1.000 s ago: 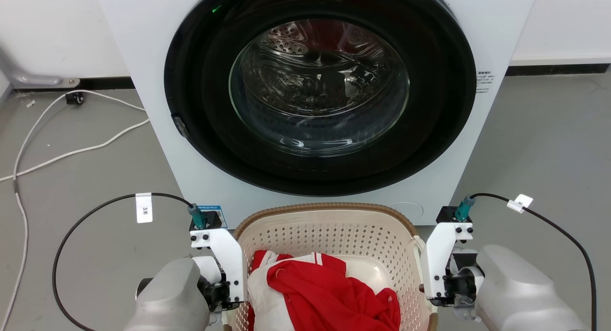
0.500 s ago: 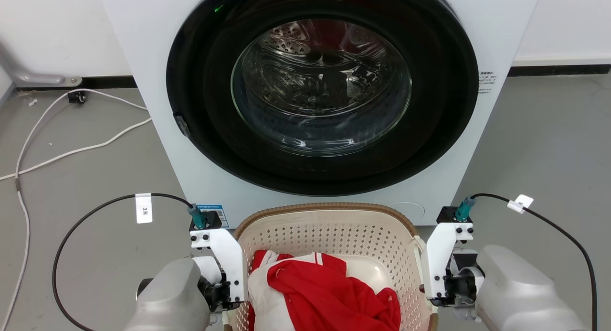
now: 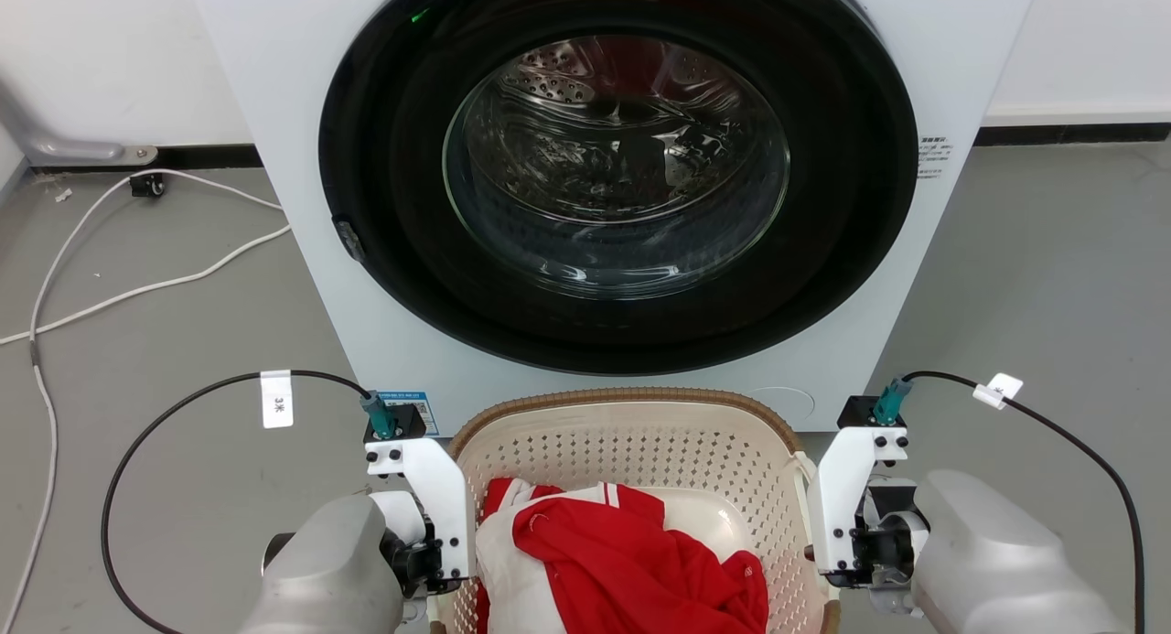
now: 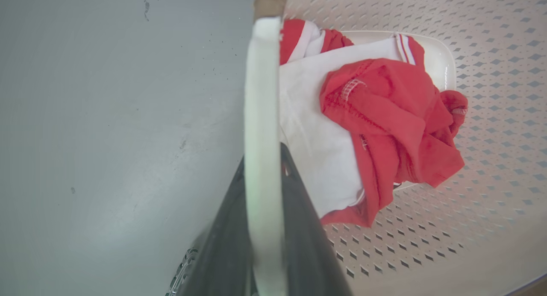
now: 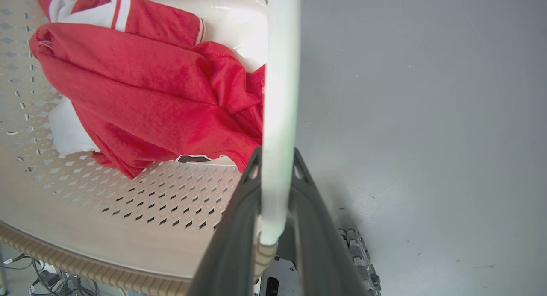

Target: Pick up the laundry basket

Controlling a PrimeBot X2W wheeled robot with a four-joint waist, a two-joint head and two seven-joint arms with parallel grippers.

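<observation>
The laundry basket (image 3: 640,446), cream perforated plastic with a brown woven-look rim, hangs between my two arms in front of the washing machine. Red and white clothes (image 3: 622,561) lie in it. In the left wrist view my left gripper (image 4: 263,157) is shut on the basket's white side handle (image 4: 260,74), one dark finger on each side. My right gripper (image 5: 275,153) is shut the same way on the opposite handle (image 5: 280,74). The perforated wall (image 5: 128,202) and the clothes show beside the right handle. In the head view the fingertips are hidden behind the white wrist mounts (image 3: 430,506).
The white washing machine (image 3: 274,158), with its round dark door (image 3: 617,172) shut, stands right behind the basket. White cables (image 3: 137,291) trail over the grey floor at the left. Black wrist cables (image 3: 183,396) loop out on both sides. Bare floor lies at the right.
The head view has shifted a few pixels. Both grippers and the basket keep their places relative to each other.
</observation>
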